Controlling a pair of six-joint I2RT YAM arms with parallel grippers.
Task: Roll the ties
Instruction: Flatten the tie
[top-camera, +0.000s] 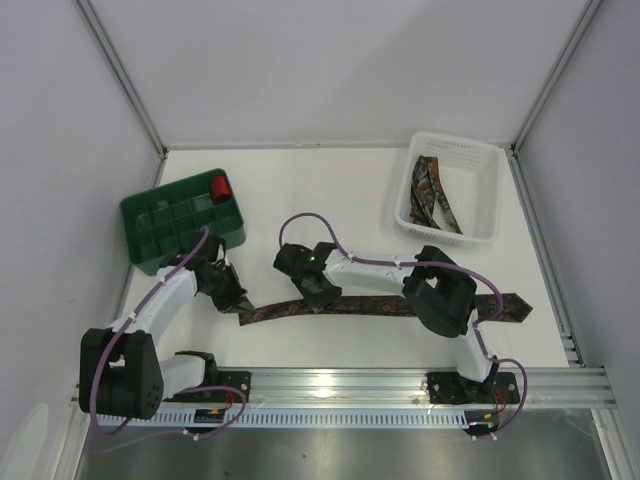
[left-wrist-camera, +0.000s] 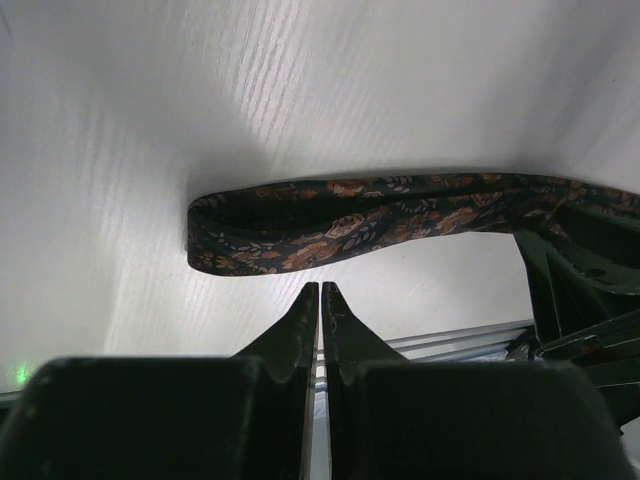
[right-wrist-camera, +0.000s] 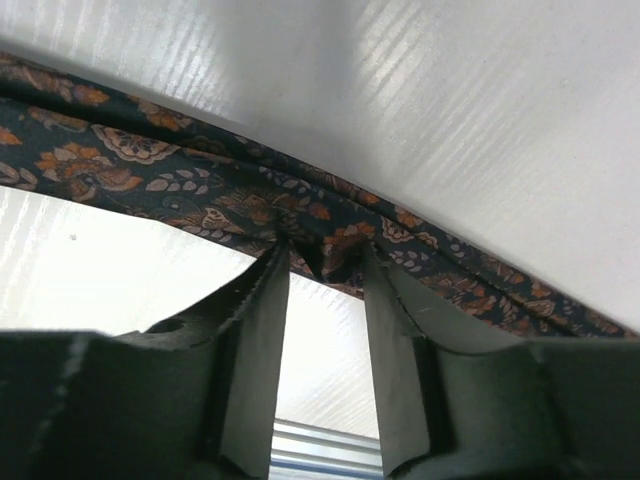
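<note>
Right hand (right-wrist-camera: 325, 258) half-open, touching tie (right-wrist-camera: 130, 165)

We found a white desk (top-camera: 330, 190) carrying a green tray (top-camera: 150, 225), a white basket (top-camera: 470, 160), and one tie (top-camera: 270, 312) stretched flat along its near side.

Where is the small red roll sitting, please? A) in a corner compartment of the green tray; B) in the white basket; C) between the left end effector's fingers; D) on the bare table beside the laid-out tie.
A: the top view shows the red roll in the far right corner compartment of the green tray, well away from the white basket and the laid-out tie.
</note>
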